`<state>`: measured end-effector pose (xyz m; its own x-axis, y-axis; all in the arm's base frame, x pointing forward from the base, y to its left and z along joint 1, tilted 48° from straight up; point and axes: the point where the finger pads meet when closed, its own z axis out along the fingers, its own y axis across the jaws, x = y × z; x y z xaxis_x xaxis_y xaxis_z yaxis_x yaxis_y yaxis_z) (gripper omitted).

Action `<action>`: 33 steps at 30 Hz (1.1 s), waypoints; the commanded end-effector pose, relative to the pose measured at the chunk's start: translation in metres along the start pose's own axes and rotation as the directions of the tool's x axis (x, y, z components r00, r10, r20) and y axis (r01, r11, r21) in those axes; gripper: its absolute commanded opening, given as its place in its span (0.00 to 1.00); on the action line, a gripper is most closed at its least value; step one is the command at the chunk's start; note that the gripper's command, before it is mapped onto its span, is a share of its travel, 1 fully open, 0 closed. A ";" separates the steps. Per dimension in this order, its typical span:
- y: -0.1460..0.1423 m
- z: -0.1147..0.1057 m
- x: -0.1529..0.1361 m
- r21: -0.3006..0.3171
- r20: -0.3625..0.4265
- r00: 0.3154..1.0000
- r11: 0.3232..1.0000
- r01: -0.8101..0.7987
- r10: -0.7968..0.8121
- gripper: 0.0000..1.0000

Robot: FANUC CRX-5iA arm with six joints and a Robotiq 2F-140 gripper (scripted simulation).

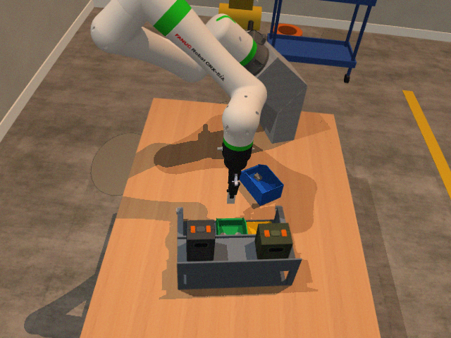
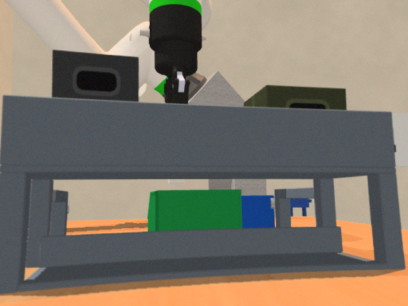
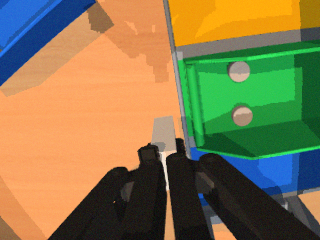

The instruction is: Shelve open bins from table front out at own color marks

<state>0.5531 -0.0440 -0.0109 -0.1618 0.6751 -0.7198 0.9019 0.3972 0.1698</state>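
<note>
The green bin [image 1: 230,226] [image 2: 194,210] [image 3: 280,94] sits in the grey shelf [image 1: 237,272] [image 2: 197,138] with two round grey parts in it. A yellow mark [image 1: 254,227] [image 3: 234,0] lies on one side of it and a blue mark [image 3: 267,174] on the other. The blue bin [image 1: 263,183] [image 2: 257,210] [image 3: 34,7] stands askew on the table in front of the shelf, with a grey part inside. My gripper [image 1: 232,194] [image 2: 176,92] [image 3: 165,131] is shut on a small grey part. It hangs over the table just before the shelf's front lip, left of the blue bin.
A black box [image 1: 200,240] [image 2: 95,75] and an olive box [image 1: 273,241] [image 2: 296,97] stand on the shelf's upper board. The robot's grey pedestal [image 1: 284,98] is at the table's far edge. A blue cart [image 1: 316,47] stands on the floor beyond.
</note>
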 end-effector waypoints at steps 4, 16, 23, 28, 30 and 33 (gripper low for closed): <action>-0.009 -0.007 0.025 0.002 -0.013 0.996 0.996 -0.087 0.087 0.00; -0.062 -0.032 0.112 0.026 -0.035 0.894 0.895 -0.445 0.446 0.00; -0.095 -0.043 0.144 0.034 -0.026 0.789 0.789 -0.613 0.614 0.00; -0.119 -0.049 0.161 0.032 -0.016 0.693 0.693 -0.721 0.721 0.00; -0.124 -0.050 0.164 0.030 -0.013 0.672 0.672 -0.740 0.741 0.00; -0.142 -0.054 0.172 0.022 -0.006 0.588 0.588 -0.808 0.809 0.00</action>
<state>0.4006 0.0447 -0.1144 0.5310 0.7611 -0.3725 0.7660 -0.2431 0.5951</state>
